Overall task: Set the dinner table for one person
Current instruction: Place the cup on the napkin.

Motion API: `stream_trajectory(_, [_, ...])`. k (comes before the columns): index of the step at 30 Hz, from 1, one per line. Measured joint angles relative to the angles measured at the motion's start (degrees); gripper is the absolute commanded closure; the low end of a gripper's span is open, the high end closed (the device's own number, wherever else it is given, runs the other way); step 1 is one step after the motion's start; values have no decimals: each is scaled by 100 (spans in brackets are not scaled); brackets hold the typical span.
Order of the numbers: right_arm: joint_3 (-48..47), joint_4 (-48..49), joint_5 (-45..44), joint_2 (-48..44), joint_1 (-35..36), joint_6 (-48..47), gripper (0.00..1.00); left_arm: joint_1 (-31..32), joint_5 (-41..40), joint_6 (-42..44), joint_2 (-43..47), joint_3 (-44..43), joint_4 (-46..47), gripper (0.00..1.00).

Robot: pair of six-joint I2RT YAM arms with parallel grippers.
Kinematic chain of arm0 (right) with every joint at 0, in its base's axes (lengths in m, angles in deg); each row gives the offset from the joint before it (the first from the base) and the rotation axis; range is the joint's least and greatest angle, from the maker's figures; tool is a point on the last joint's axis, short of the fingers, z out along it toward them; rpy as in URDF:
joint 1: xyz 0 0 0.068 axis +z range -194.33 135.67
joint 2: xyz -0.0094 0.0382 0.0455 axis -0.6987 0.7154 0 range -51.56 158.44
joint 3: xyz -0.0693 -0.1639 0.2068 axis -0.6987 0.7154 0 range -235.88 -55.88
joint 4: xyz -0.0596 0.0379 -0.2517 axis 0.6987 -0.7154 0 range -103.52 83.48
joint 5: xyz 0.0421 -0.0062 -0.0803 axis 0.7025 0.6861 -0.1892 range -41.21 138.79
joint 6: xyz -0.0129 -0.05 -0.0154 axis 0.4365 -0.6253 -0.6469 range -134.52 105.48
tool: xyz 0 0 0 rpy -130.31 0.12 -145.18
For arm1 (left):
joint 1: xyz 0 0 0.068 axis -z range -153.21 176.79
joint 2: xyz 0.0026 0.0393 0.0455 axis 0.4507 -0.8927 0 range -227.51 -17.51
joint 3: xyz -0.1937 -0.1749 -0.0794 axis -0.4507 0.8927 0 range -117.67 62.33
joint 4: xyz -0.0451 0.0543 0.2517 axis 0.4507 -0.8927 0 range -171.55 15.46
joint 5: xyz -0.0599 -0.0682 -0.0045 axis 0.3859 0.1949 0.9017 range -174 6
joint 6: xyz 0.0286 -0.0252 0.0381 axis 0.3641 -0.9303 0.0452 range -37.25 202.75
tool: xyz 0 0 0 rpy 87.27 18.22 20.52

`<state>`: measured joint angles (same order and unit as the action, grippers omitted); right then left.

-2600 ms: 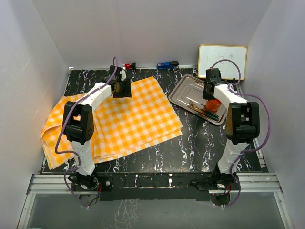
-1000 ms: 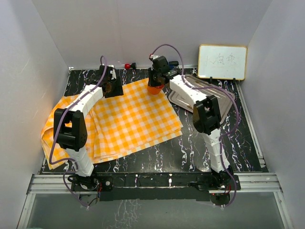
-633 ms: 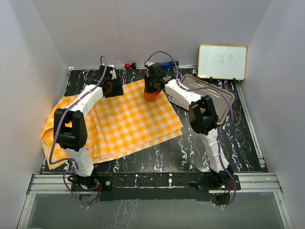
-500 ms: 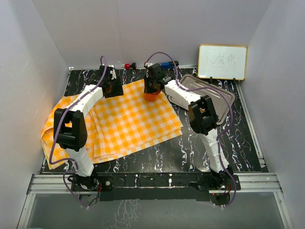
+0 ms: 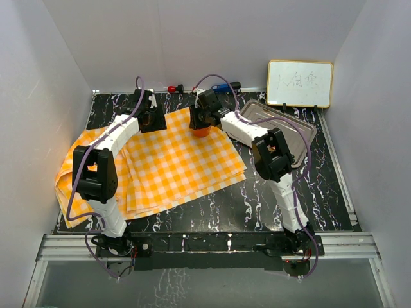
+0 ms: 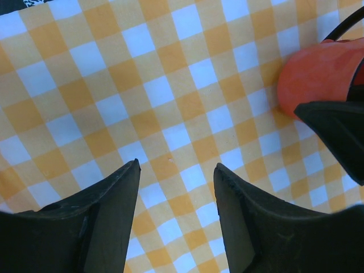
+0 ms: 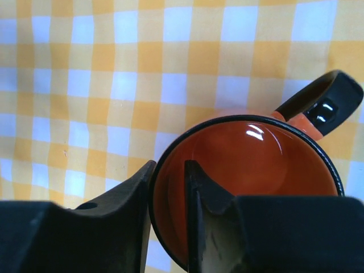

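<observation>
Black, white-veined marble of the dinner table [image 5: 218, 205] runs under everything, bare along its near edge, with a checked cloth [image 5: 173, 167] spread over its left and middle. Farther back, our left gripper [image 6: 176, 168] hangs over the cloth, fingers apart and nothing between them. Just to its right an orange mug [image 7: 244, 165] stands near the cloth's far corner. Our right gripper [image 7: 169, 165] straddles its rim, one finger inside and one outside; we cannot tell whether they pinch the wall. We judge this the release: spread the fingers fully, then rise straight up, so the inner finger cannot hook the rim. Far right lies a steel tray [image 5: 292, 125].
</observation>
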<state>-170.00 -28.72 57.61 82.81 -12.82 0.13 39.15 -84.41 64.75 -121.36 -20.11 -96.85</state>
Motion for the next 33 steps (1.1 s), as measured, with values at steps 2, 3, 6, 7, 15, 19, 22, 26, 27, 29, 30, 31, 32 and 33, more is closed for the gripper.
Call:
stream_trajectory(2, [76,59,129,0,24,-2,69,0,0,2,0,0,-2,45])
stream_trajectory(3, [105,94,179,0,28,-9,68,0,0,2,0,0,0,44])
stream_trajectory(6, [131,168,267,0,31,-22,62,0,0,7,0,0,-2,38])
stream_trajectory(7, [131,186,284,0,26,-24,61,0,0,15,0,0,-4,38])
stream_trajectory(15, [72,264,260,-2,28,-136,56,0,0,24,-2,0,-9,35])
stream_trajectory(19, [-243,87,146,-4,26,-240,54,0,-2,24,-2,0,-28,35])
stream_trajectory(22, [-490,31,63,-70,24,-289,54,-4,-7,26,-2,-2,-52,35])
stream_trajectory(26, [-612,-52,-63,-376,24,-348,52,-4,-4,24,-2,-7,-63,35])
stream_trajectory(27, [-612,-66,-127,-501,24,-365,49,-4,4,24,-2,-7,-63,35])
stream_trajectory(29, [-590,-96,-358,-820,22,-396,43,-4,76,24,-2,-7,-57,32])
stream_trajectory(30, [-511,-79,-553,-1012,24,-420,40,-4,136,17,-2,-7,-44,32])
stream_trajectory(31, [-367,-74,-796,-1272,26,-452,40,-4,267,9,-2,-7,-11,31])
stream_trajectory(32, [-197,-66,-1056,-1539,17,-494,40,-9,417,-11,2,-2,48,31])
stream_trajectory(33, [7,-55,-1272,-1812,-17,-531,40,-13,599,-44,15,13,149,31])
